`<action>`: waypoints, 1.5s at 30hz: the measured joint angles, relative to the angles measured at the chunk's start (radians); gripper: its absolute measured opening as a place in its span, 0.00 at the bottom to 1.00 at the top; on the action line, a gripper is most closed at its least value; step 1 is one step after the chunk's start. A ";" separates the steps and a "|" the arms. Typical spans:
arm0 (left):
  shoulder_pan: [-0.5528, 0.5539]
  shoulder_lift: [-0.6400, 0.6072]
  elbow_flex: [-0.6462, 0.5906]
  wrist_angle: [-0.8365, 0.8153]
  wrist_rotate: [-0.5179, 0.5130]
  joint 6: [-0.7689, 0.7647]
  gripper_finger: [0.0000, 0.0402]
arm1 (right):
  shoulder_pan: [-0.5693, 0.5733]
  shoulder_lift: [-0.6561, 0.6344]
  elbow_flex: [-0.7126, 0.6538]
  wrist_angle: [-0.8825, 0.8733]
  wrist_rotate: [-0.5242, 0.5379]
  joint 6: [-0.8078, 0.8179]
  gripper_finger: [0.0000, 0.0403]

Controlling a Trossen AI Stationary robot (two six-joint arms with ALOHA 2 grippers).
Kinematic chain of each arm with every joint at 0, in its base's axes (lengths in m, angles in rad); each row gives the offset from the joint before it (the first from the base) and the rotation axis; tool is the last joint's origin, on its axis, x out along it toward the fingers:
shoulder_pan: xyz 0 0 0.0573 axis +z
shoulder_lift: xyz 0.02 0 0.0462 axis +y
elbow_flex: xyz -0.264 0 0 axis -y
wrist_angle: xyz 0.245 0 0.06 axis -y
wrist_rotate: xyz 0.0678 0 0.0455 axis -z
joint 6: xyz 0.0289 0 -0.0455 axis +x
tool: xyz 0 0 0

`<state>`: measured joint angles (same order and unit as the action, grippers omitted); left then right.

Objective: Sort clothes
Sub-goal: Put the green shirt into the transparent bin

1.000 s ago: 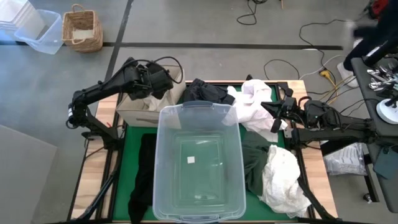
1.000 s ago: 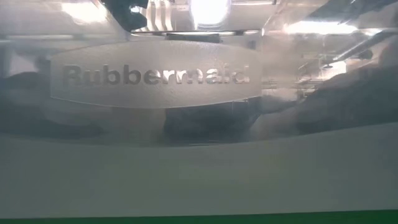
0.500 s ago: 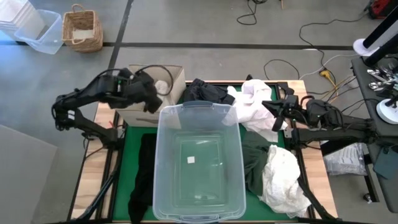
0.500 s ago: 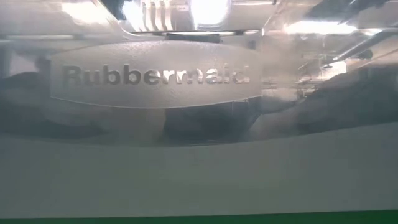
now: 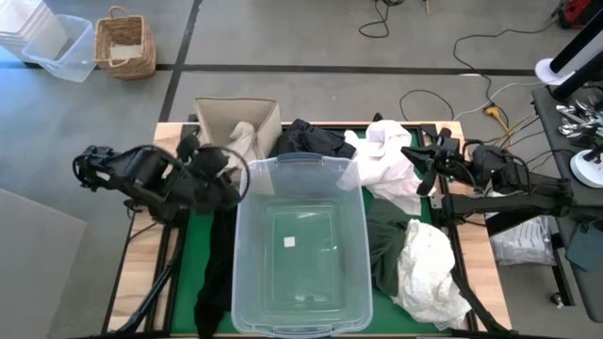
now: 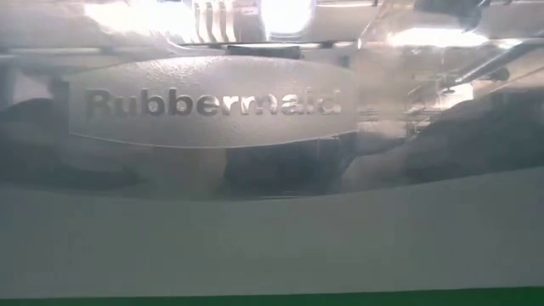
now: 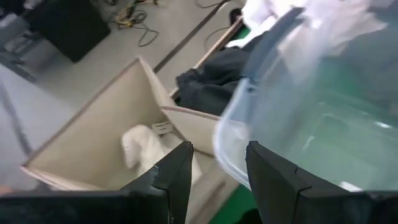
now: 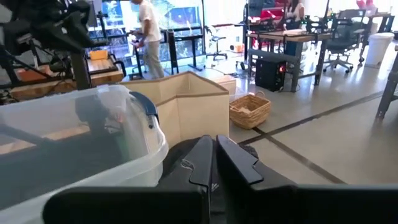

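My left gripper (image 5: 230, 179) (image 7: 219, 150) is open and holds nothing. It hovers beside the clear tub's far left corner, near the beige fabric box (image 5: 215, 121). A white garment (image 5: 242, 137) (image 7: 138, 149) lies inside that box. My right gripper (image 5: 413, 158) (image 8: 214, 142) is shut and sits level at the right side of a white garment (image 5: 384, 162), pointing toward the table's left. A black garment (image 5: 311, 139) lies behind the tub. Another black one (image 5: 219, 273) lies along the tub's left side. A dark olive garment (image 5: 386, 243) and a cream one (image 5: 429, 268) lie on its right.
The clear plastic tub (image 5: 301, 245) (image 7: 311, 112) fills the middle of the green mat (image 5: 193, 240), and its wall (image 6: 212, 102) blocks the low view. A wicker basket (image 5: 124, 42) and a small clear bin (image 5: 58, 52) stand on the floor beyond the table. People and desks show in the room behind.
My left arm has drawn back from above the beige box toward the table's left and near side. It now sits beside the tub's corner. The white garment in the box has come into sight. My right arm has risen slightly.
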<state>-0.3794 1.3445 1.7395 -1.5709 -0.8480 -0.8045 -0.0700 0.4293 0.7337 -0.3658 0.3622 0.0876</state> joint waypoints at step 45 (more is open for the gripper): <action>-0.296 0.011 -0.327 0.016 -0.245 -0.453 0.33 | 0.000 0.213 0.016 -0.281 0.004 0.192 0.03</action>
<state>-0.6754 1.3552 1.4130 -1.5545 -1.0929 -1.2575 -0.0700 0.6422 0.7502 -0.6472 0.3662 0.2794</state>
